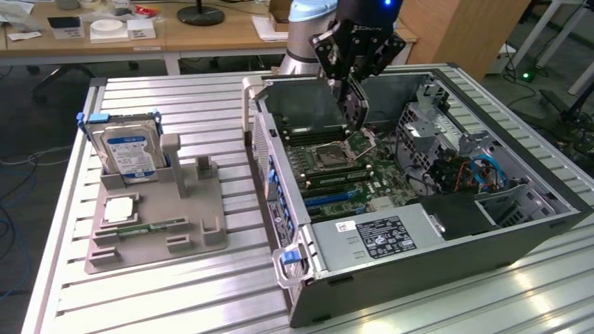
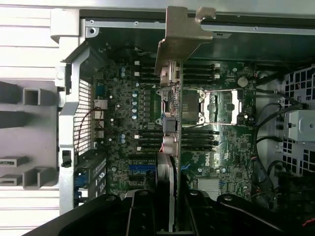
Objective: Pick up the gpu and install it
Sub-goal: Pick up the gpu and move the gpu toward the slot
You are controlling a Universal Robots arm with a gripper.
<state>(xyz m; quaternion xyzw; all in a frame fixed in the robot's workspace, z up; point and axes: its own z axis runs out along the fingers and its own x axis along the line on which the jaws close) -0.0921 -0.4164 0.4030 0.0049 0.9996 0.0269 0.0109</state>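
The gpu [image 1: 357, 115] hangs edge-down inside the open computer case [image 1: 278, 174], a thin card with a green board and a dark face, above the motherboard [image 1: 371, 170] near the processor socket. My gripper [image 1: 354, 78] is shut on its upper end. In the wrist view the gpu [image 2: 171, 123] runs edge-on between my fingers [image 2: 142, 214], and its silver bracket [image 2: 183, 37] is at the far end by the case wall. My gripper [image 2: 170, 209] holds it clear of the board. Blue slots [image 2: 141, 167] lie to one side of the card.
On the exterior view's left a grey holder [image 1: 186, 223] carries a hard drive [image 1: 130, 154], a slim memory stick [image 1: 141, 228] and a white square chip [image 1: 121, 209]. In the case sit a power supply [image 1: 390, 236], cables [image 1: 483, 174] and a drive cage [image 1: 436, 118].
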